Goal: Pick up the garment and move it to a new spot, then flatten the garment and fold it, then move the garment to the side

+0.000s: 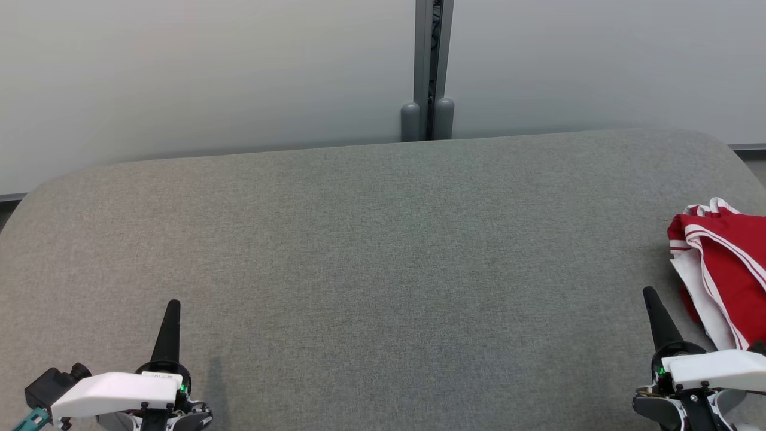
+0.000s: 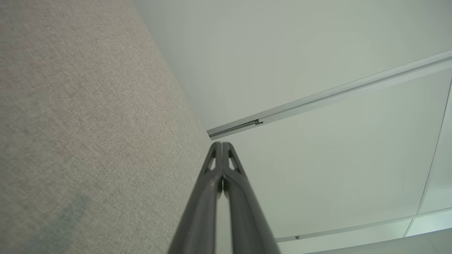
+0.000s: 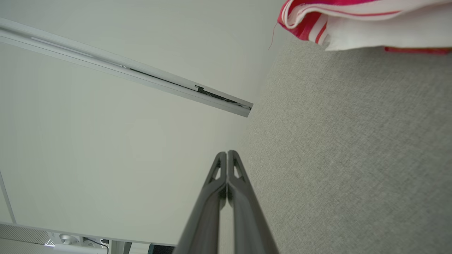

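1. Garment [image 1: 721, 263]: red with white stripes, bunched at the right edge of the frame on the grey fabric-covered desk [image 1: 383, 269].
2. Left gripper [image 1: 172, 306], lower left: fingers pressed fully together, holding nothing, above bare desk.
3. Right gripper [image 1: 650, 294], lower right: fingers likewise fully together, empty, near the garment but apart from it.

1 garment [image 1: 727, 263], 1 left gripper [image 1: 173, 306], 1 right gripper [image 1: 650, 296], 1 grey fabric surface [image 1: 359, 257]
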Tool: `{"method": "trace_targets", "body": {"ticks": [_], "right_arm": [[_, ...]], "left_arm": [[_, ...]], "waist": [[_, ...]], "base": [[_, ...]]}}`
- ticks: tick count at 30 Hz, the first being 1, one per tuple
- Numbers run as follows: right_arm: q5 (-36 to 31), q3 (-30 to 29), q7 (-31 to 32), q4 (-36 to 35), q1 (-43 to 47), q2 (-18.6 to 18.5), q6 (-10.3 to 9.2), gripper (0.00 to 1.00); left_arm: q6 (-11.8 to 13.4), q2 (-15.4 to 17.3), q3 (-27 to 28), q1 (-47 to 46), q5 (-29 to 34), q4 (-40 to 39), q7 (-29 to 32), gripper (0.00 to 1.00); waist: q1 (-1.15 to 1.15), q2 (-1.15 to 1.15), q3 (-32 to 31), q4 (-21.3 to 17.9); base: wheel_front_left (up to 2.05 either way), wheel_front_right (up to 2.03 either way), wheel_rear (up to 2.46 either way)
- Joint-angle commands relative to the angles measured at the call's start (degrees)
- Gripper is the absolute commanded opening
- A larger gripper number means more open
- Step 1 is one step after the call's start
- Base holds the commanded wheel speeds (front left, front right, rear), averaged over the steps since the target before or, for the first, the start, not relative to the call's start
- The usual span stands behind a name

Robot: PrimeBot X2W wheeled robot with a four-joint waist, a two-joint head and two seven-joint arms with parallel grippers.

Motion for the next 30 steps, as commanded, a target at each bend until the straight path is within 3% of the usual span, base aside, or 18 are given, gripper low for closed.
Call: {"method": "trace_targets", "body": {"ticks": [1,30], "right_arm": [[1.69,-0.22,0.45,-1.01,0.00,-0.55,0.02,0.00],[15.00,-1.54,3.80,-3.84,0.32,-0.71,0.02,0.00]], "left_arm": [[-0.47,0.35,0.47,-1.22,-1.53,-0.73,0.35,0.00],[-2.34,0.43,2.06,-2.55,-14.36,-2.21,3.65,0.00]], "waist": [[0.00,0.00,-0.01,0.06],[0.00,0.00,-0.16,1.14]], "base": [[0.00,0.00,0.00],[0.00,0.00,0.00]]}}
